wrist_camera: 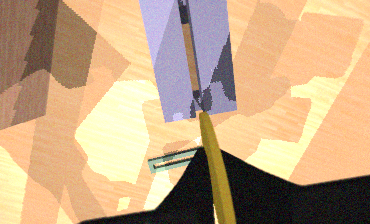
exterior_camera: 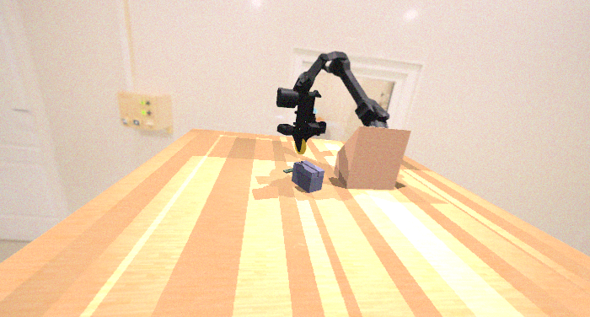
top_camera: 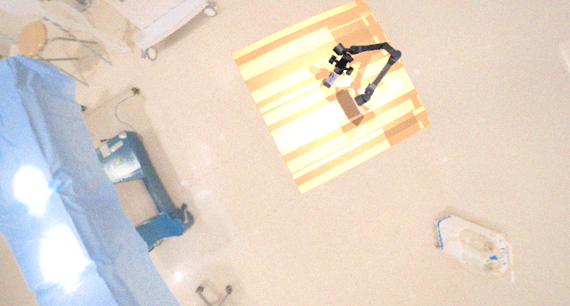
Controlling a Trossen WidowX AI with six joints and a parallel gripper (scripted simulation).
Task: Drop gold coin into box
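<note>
My gripper (exterior_camera: 300,143) (wrist_camera: 207,153) is shut on the gold coin (exterior_camera: 301,148) (wrist_camera: 219,172). The coin hangs edge-on below the fingertips, above the table. The closed grey-violet box (top_camera: 331,80) (exterior_camera: 308,180) (wrist_camera: 167,85) stands on the table, lower than the coin and nearer to the exterior view. In the wrist view the slot (wrist_camera: 190,55) runs nearly in line with the coin's edge, and the coin's far end appears just at the box's near edge. The green holder (exterior_camera: 288,170) (wrist_camera: 152,166) lies beside the box, empty, partly hidden by a finger in the wrist view.
A large brown block (top_camera: 348,105) (exterior_camera: 375,162) (wrist_camera: 11,75) with a slanted side stands on the striped wooden table (top_camera: 303,185) (exterior_camera: 211,259), near the arm's base and to the right of the box in the exterior view. Shadows of the arm fall around the box.
</note>
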